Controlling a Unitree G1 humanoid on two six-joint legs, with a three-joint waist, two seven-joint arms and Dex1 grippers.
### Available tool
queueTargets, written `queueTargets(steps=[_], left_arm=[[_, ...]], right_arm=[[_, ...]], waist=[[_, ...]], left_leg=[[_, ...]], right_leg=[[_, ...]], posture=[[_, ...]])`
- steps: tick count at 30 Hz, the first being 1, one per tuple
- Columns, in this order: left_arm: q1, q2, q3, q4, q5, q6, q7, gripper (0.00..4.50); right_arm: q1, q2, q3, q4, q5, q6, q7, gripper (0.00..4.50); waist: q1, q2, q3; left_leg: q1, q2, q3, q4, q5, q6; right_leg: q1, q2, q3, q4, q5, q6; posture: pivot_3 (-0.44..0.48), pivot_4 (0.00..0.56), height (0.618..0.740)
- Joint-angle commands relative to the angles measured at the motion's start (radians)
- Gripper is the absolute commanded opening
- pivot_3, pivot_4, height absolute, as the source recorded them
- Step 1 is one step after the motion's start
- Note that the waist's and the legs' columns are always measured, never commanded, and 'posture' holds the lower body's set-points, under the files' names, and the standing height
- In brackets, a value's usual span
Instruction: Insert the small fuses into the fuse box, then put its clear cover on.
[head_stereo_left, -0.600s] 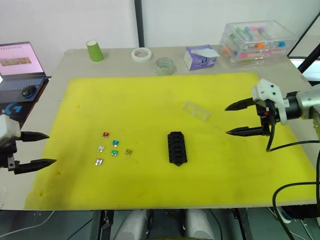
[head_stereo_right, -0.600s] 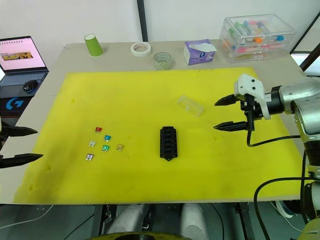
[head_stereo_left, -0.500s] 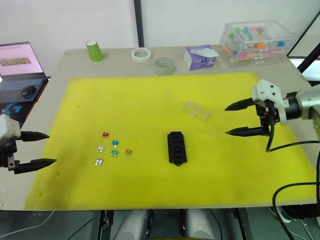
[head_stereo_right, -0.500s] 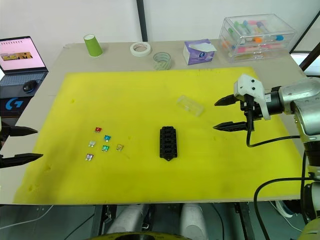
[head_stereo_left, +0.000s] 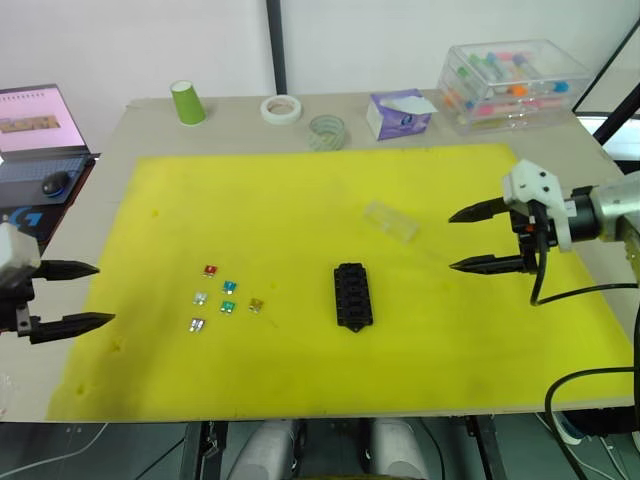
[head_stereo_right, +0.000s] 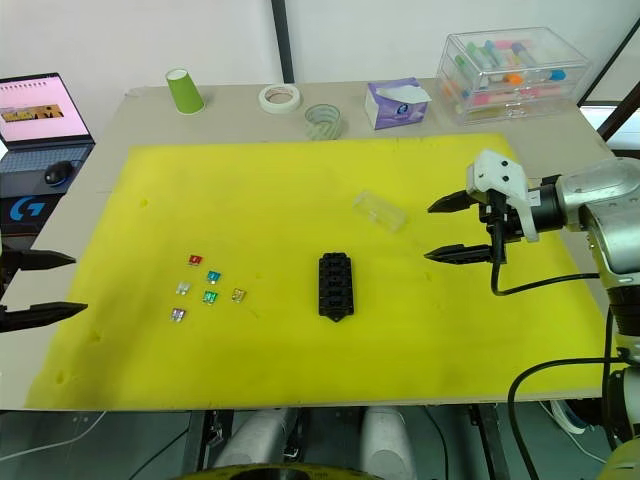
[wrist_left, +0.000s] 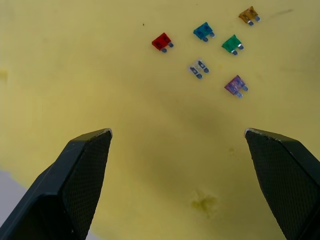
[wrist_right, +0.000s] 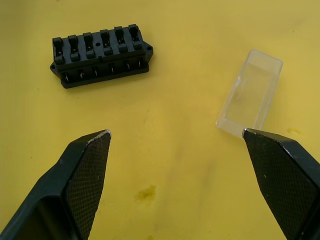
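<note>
Fingers spread wide on both: left gripper (head_stereo_left: 68, 296) held at left edge of yellow foam mat (head_stereo_left: 300, 190), right gripper (head_stereo_left: 476, 238) held above mat's right side, nothing gripped. Six tiny translucent blade fuses (head_stereo_left: 227, 298) clustered loose on mat, left of small black slotted fuse box (head_stereo_left: 353, 296). Transparent rectangular cover (head_stereo_left: 390, 221) seen flat between box and right gripper.

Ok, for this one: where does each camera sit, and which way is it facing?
Head stereo pair: looks forward and down over the yellow mat, with left gripper and right gripper at its sides.
Left wrist: looks along its open fingers at the small fuses.
Right wrist: looks past open fingers at the fuse box and clear cover.
Head views share all three things.
</note>
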Motion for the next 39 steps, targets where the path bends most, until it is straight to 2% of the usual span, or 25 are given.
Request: queueTargets(steps=[1,12,17,23,30,35,39], left_arm=[[0.004,0.020,0.021,-0.008,0.004,-0.007,-0.001,4.46],[0.001,0.007,0.021,-0.028,-0.027,0.069,0.013,4.46],[0.022,-0.014,0.010,-0.083,-0.086,0.199,0.024,4.46],[0.022,-0.121,-0.054,-0.221,-0.311,0.570,0.144,4.46],[-0.074,-0.242,-0.065,-0.136,-0.488,0.890,0.324,4.46],[-0.087,-0.247,-0.075,-0.083,-0.555,1.038,0.365,4.46],[-0.107,-0.248,-0.086,-0.040,-0.561,1.062,0.387,4.46]], right_arm=[[-0.016,-0.011,-0.038,-0.033,0.015,0.001,-0.003,4.48],[-0.029,0.002,-0.038,-0.037,0.026,0.021,-0.026,4.48],[-0.054,0.040,-0.039,-0.066,0.053,0.045,-0.054,4.48],[-0.130,0.213,0.024,-0.219,0.105,0.110,-0.138,4.48],[-0.164,0.364,0.126,-0.334,0.104,0.143,-0.202,4.48],[-0.192,0.397,0.188,-0.351,0.095,0.126,-0.181,4.48],[-0.198,0.395,0.223,-0.355,0.083,0.101,-0.151,4.48]], waist=[[0.001,0.000,0.000],[0.000,0.000,0.000],[0.000,0.000,0.000],[-0.005,0.000,0.000],[0.003,-0.002,-0.001],[0.000,-0.002,-0.001],[0.000,-0.002,-0.001]], left_leg=[[0.000,0.000,0.000,0.000,0.000,0.000],[0.000,0.000,0.001,0.000,0.000,0.000],[0.000,0.001,0.001,0.000,0.000,0.000],[0.001,0.002,0.003,-0.001,0.000,0.000],[0.001,0.002,0.003,0.001,-0.001,-0.001],[0.001,0.002,0.003,0.001,-0.001,-0.001],[0.001,0.002,0.003,0.001,-0.001,-0.001]], right_leg=[[0.000,0.000,0.000,0.000,0.000,0.000],[-0.001,0.000,0.001,0.000,0.000,0.000],[-0.001,0.000,0.003,0.000,0.000,0.000],[-0.002,0.001,0.006,0.002,0.000,0.000],[-0.001,0.002,0.006,0.002,0.000,0.000],[-0.002,0.002,0.007,0.002,0.001,0.000],[-0.002,0.002,0.007,0.002,0.001,0.000]], posture=[[0.000,0.150,0.740],[0.000,0.150,0.740],[0.000,0.150,0.740],[0.000,0.150,0.740],[0.000,0.150,0.740],[0.000,0.150,0.740],[0.000,0.150,0.740]])
